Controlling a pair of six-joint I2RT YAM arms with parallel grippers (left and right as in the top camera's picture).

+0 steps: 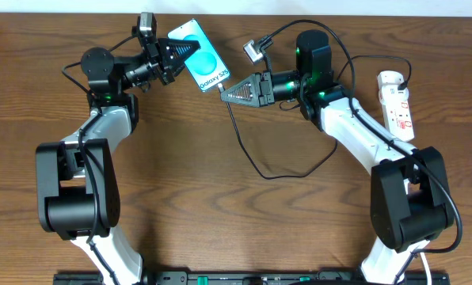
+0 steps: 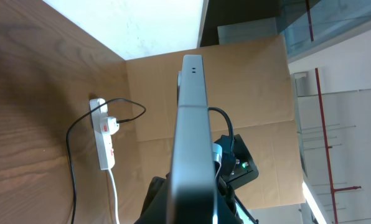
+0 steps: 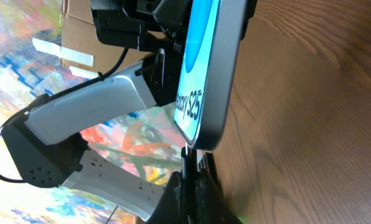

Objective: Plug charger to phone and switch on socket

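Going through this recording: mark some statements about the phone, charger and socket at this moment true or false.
1. The left claw grips the phone. True.
2. The phone's screen is dark. False: it shows bright teal-blue with "Galaxy S25" text.
3. The right claw holds the charger by its tip, against the phone's "Galaxy S25" end. True; whether the tip is fully in cannot be told.
4. The socket lies next to the left arm. False: it lies on the table beside the right arm.
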